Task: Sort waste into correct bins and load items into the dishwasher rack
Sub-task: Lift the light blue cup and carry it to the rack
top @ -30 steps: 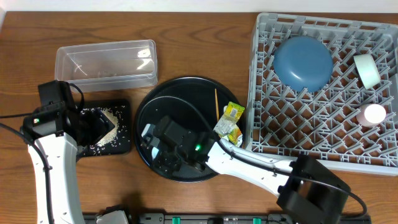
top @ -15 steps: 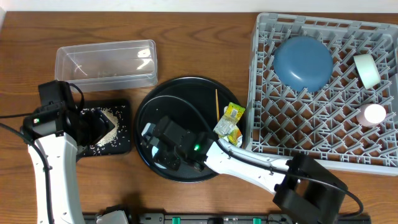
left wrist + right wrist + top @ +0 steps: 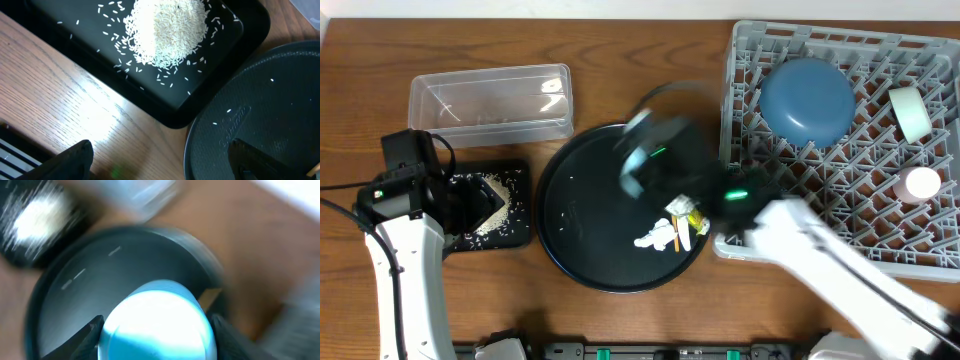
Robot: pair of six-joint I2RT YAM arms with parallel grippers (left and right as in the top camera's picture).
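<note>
Wooden table [image 3: 620, 30]: pale blue cup [image 3: 157, 315] gripped in right pincer [image 3: 156, 334] above round tray [image 3: 85, 297]; left pincer [image 3: 160, 157] wide.

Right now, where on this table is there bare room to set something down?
Bare wood lies between the clear tub and the dishwasher rack, beyond the round tray; that tray's left half is nearly bare. Crowded: its right side, with the wrappers and white scrap, and the right gripper holding the pale blue cup above it.
</note>
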